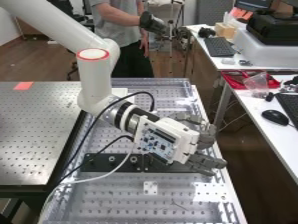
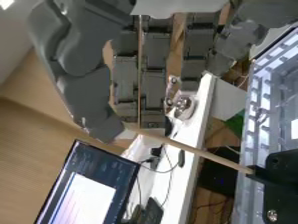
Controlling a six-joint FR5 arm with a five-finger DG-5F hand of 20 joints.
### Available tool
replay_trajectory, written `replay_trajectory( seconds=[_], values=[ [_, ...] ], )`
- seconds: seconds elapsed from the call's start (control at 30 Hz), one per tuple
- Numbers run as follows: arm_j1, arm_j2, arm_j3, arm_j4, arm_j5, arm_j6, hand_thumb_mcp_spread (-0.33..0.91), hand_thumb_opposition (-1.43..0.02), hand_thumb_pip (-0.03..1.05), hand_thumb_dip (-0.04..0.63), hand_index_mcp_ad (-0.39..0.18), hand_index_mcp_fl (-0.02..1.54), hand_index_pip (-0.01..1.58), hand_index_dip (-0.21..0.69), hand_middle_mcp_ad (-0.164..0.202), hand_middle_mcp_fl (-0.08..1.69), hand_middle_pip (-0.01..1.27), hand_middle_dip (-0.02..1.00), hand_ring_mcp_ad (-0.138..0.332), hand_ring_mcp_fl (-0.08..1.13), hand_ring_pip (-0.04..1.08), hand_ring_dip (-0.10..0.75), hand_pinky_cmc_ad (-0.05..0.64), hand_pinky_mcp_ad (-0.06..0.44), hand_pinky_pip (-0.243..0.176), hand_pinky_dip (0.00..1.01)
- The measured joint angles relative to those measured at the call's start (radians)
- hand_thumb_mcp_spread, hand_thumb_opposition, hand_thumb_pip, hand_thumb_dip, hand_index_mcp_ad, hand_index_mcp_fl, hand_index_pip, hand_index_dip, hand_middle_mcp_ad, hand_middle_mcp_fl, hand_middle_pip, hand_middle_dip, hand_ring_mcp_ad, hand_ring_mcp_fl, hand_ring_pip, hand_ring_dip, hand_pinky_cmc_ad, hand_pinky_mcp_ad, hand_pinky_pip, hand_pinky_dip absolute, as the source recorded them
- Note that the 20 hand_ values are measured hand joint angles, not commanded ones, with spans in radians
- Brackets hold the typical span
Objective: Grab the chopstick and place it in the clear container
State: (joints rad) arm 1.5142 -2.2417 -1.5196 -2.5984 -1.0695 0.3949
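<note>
The dark grey hand [image 1: 203, 142] is on the arm's end over the right side of the perforated bench, its fingers pointing away from the arm. In the wrist view the hand [image 2: 80, 65] shows its straight fingers beside the thick thumb, and it is mostly closed. A light wooden chopstick [image 2: 193, 149] runs at a slant, one end near the thumb's tip, the other at a black fixture [image 2: 276, 175]. Its end near the thumb is partly hidden, and contact with the hand cannot be told.
A black bracket [image 1: 110, 162] crosses the bench [image 1: 120, 192] below the arm, with loose cables over it. To the right stands a white desk [image 1: 263, 127] with a red tray [image 1: 233, 80], a mouse [image 1: 275, 117] and keyboards. A monitor [image 2: 86, 185] shows in the wrist view.
</note>
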Motion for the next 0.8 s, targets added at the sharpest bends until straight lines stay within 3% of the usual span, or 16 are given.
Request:
replay_trajectory(
  seconds=[0.1,0.17,0.3,0.4,0.53,0.63,0.8],
  values=[
    [0.001,-0.001,0.002,0.002,0.009,-0.001,0.58,-0.91,0.58,0.288,-0.12,0.61,1.29,-0.056,-0.058,0.79,0.63,0.59,0.098,0.38,0.02,0.375,0.508,0.134,-0.017,0.17],
    [0.002,-0.001,0.002,0.006,0.016,0.0,0.62,-0.96,0.58,0.267,-0.119,0.64,1.31,-0.04,-0.061,0.85,0.67,0.61,0.089,0.44,0.02,0.38,0.508,0.134,-0.012,0.17],
    [0.005,0.0,0.001,0.017,0.033,-0.012,0.63,-0.99,0.58,0.265,-0.119,0.71,1.31,-0.04,-0.063,0.93,0.69,0.6,0.087,0.43,0.03,0.384,0.51,0.138,-0.003,0.17],
    [0.007,0.002,-0.001,0.031,0.047,-0.024,0.66,-0.99,0.54,0.265,-0.119,0.78,1.23,-0.03,-0.059,0.96,0.69,0.6,0.087,0.58,0.04,0.396,0.518,0.134,-0.003,0.17],
    [0.009,0.003,0.002,0.033,0.05,-0.04,0.68,-1.02,0.52,0.265,-0.119,0.87,1.12,-0.024,-0.061,1.0,0.69,0.6,0.089,0.59,0.04,0.396,0.527,0.131,0.012,0.17],
    [0.01,0.003,0.007,0.032,0.05,-0.056,0.68,-1.02,0.52,0.265,-0.119,0.88,1.09,-0.002,-0.058,1.0,0.68,0.61,0.087,0.68,0.04,0.407,0.531,0.152,0.026,0.17],
    [0.008,0.003,0.017,0.02,0.042,-0.065,0.67,-1.04,0.51,0.267,-0.122,0.94,1.04,0.003,-0.063,1.04,0.66,0.61,0.091,0.67,0.04,0.396,0.545,0.15,0.028,0.17]
  ],
)
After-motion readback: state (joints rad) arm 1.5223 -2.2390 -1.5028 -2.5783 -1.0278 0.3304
